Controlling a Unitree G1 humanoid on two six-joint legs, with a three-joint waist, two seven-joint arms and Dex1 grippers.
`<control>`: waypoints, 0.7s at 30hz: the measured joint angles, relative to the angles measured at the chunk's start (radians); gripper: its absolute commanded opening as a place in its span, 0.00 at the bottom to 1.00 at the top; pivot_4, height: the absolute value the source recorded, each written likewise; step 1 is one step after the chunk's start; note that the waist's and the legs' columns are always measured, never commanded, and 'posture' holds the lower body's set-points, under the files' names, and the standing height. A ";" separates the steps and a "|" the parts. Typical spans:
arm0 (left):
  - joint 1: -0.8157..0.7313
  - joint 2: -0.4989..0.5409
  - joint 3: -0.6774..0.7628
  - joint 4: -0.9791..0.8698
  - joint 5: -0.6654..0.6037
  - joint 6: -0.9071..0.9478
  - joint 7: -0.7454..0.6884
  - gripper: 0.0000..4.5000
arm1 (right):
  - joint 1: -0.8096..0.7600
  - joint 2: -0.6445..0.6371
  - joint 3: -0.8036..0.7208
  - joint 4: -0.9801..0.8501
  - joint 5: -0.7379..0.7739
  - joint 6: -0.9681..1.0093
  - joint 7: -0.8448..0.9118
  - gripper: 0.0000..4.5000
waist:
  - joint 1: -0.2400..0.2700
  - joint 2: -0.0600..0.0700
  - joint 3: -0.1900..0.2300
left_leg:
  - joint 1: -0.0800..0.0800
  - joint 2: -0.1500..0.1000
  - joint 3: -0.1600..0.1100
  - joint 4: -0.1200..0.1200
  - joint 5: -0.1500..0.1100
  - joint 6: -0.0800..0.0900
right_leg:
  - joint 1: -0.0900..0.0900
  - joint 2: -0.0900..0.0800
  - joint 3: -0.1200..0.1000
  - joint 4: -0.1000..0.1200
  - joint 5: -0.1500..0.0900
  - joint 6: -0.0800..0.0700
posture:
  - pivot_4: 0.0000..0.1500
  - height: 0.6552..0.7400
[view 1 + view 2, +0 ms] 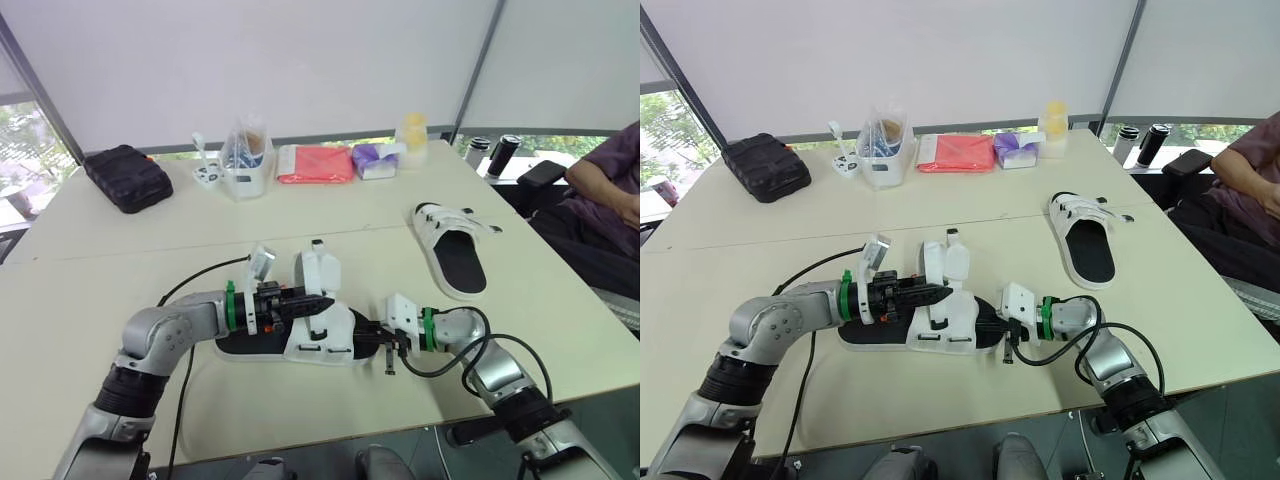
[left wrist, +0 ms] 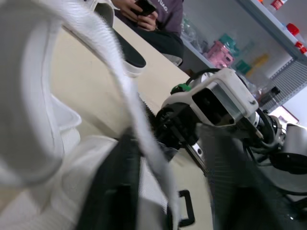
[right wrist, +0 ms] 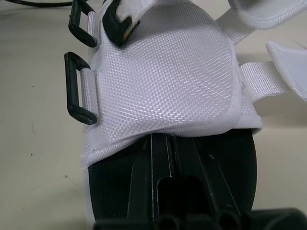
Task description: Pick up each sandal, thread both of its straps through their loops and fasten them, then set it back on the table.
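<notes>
Well, both grippers at the near sandal [image 1: 328, 335]
left gripper [image 1: 316, 305] fingers narrowly straddle a strap [image 2: 136, 115]; right gripper [image 1: 374, 338] fingers closed together.

Sandal strap [image 2: 103, 43], white webbing, close, arching across beige tabletop [image 2: 81, 72]. Right gripper [image 2: 173, 134], white housing, green ring, opposite. Second sandal [image 2: 129, 52] beyond. Person's hands [image 2: 136, 13] hold phone [image 2: 145, 6].
</notes>
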 measured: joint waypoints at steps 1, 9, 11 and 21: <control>-0.002 -0.008 0.001 0.010 0.007 0.000 -0.001 0.01 | 0.002 0.000 -0.001 -0.001 0.000 0.000 -0.002 0.00 | 0.001 0.000 0.000 | 0.000 0.000 0.000 0.000 0.000 0.000 | 0.000 0.000 0.000 0.000 0.000 0.000 | 1.00 1.00; -0.064 -0.007 0.069 0.074 -0.048 0.113 -0.048 0.01 | 0.004 0.002 0.000 -0.003 0.000 0.000 -0.010 0.00 | 0.000 0.000 0.000 | 0.000 0.001 0.000 0.000 0.000 0.000 | 0.000 0.001 0.000 -0.001 0.000 0.000 | 1.00 1.00; -0.088 0.018 0.102 0.088 -0.075 0.152 -0.079 0.01 | 0.005 0.002 0.000 -0.003 0.000 0.000 -0.010 0.00 | 0.000 0.000 0.000 | 0.000 0.001 0.000 -0.001 0.000 0.000 | 0.000 0.001 0.000 -0.001 0.000 0.000 | 1.00 1.00; -0.142 0.095 0.023 0.193 0.020 0.156 -0.324 0.01 | 0.003 0.008 0.000 -0.003 -0.004 0.000 -0.010 0.00 | -0.003 -0.001 0.000 | 0.000 0.001 0.000 -0.002 0.000 0.000 | -0.001 0.001 0.000 -0.001 0.000 0.000 | 1.00 1.00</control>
